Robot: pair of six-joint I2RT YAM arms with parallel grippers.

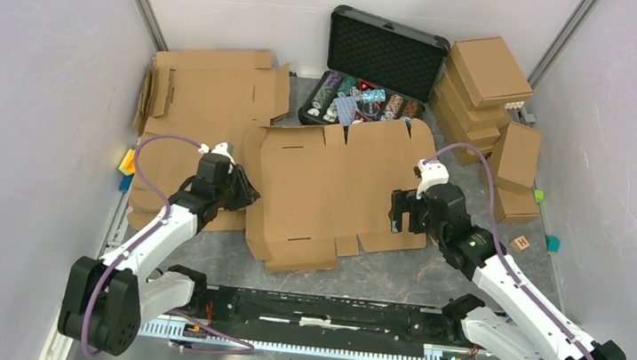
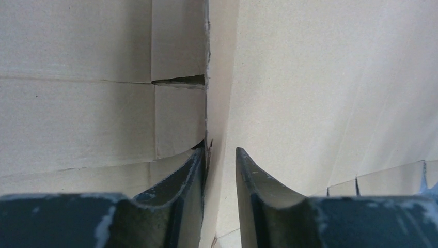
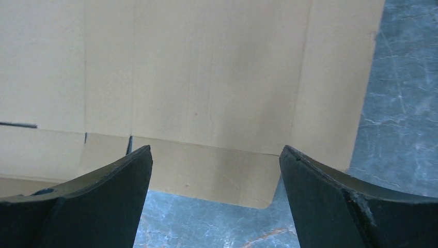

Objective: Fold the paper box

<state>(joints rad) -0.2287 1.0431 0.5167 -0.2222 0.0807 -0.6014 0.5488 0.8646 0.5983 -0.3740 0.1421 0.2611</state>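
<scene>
Grey table (image 1: 394,273) held the paper box (image 1: 333,181) near-flat, all folds left; we saw left gripper (image 2: 219,152) barely parted, right gripper (image 3: 216,150) spread wide.

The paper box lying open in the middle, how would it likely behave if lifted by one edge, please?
The paper box is one wide, thin sheet, so probably light yet likely to sag. Its crease lines and slots suggest it would hinge there rather than stay flat. On the smooth table it probably slides easily when pushed.
</scene>
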